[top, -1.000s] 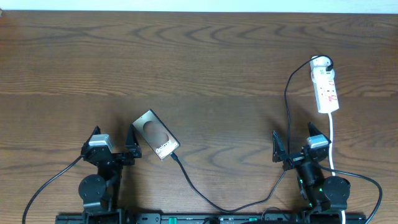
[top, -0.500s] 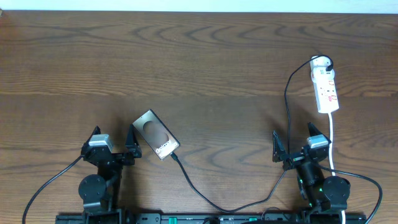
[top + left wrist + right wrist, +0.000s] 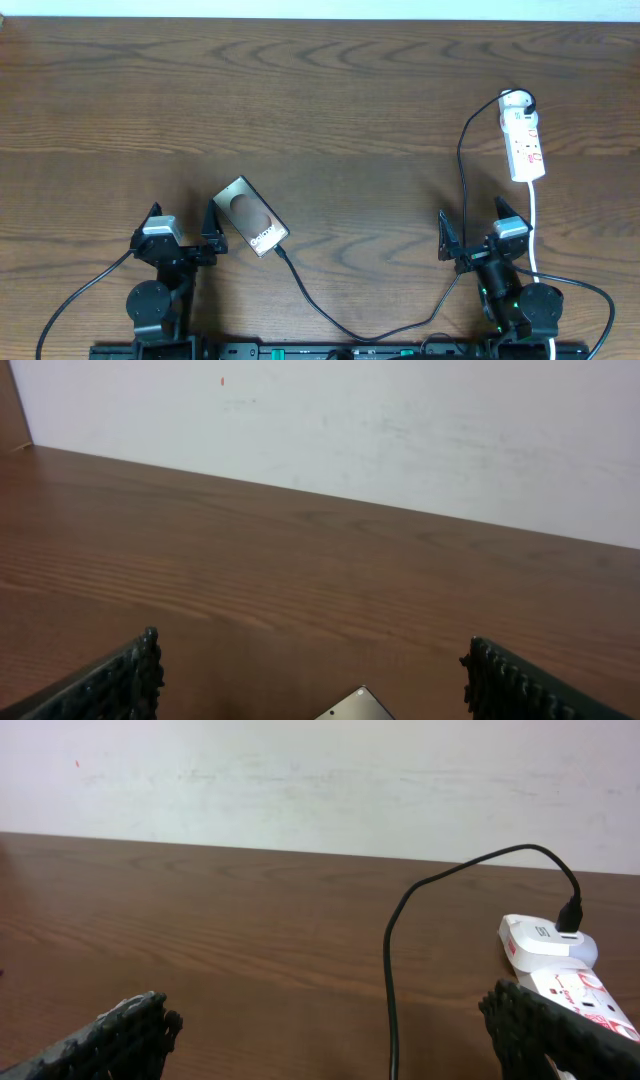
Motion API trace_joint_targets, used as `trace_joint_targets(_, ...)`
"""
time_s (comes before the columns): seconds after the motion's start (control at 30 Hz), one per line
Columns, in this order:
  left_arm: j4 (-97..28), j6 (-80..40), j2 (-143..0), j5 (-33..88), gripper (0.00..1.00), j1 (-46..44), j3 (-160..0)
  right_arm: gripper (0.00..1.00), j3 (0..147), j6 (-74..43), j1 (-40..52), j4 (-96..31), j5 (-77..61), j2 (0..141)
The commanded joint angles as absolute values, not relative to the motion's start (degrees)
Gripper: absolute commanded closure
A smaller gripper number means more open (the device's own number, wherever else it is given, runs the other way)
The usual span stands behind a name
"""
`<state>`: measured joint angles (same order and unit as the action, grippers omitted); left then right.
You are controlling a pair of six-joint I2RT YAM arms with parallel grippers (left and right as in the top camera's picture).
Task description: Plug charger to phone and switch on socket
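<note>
The phone (image 3: 251, 217) lies flat and slanted on the wooden table, just right of my left gripper (image 3: 183, 224), which stands open and empty. Only the phone's corner (image 3: 356, 706) shows in the left wrist view, low between the open fingers (image 3: 110, 685). The charger (image 3: 320, 305), a thin black cable, meets the phone's lower right end, loops along the front edge and climbs to the white socket (image 3: 523, 135) at the far right. My right gripper (image 3: 472, 228) is open and empty; the cable (image 3: 389, 1010) runs between its fingers, and the socket (image 3: 575, 988) lies ahead to the right.
The socket's white cord (image 3: 535, 225) runs down past the right arm. A white adapter (image 3: 535, 935) sits in the socket's far end with the black cable leaving it. A pale wall (image 3: 320, 780) borders the table's far edge.
</note>
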<state>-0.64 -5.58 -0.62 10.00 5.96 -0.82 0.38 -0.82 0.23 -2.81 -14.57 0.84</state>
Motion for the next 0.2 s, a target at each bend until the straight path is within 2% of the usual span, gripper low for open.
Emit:
trace_joint_targets(0.0,-3.20,-5.39,-0.23,10.92,0.07,6.26,-0.23,0.01,0.32,-0.14,-0.14,-3.20,-14.28,0.30)
trace_joint_targets(0.17,-3.20,-5.39,-0.23,10.92,0.07,6.26,-0.23,0.01,0.32,-0.14,-0.14,-3.20,-14.28,0.30)
